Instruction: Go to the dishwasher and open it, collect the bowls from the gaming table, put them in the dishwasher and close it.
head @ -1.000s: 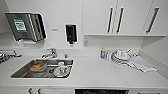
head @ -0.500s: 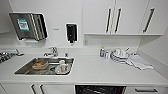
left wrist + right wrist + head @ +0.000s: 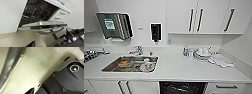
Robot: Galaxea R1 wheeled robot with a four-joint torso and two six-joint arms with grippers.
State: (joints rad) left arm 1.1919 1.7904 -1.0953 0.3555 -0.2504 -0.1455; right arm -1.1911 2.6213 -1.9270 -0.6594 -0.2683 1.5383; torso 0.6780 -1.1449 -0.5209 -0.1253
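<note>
Dishwasher (image 3: 42,25) door down – racks (image 3: 37,10) visible (under counter (image 3: 184,67)); hands' state prob. can't tell.

Floor (image 3: 37,68): pale beige, smooth, crossed by a faint thin line.
Metal edge (image 3: 11,65): grey, brushed, running diagonally along one side, bright highlight on it.
Robot base (image 3: 65,80): dark grey body with angular panels, lying over the floor.
Round light (image 3: 74,68): white ring, greenish centre, set in the base.

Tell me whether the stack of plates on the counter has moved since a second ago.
No. The stack of plates keeps its place beside the white cloth; the camera shifted.
</note>
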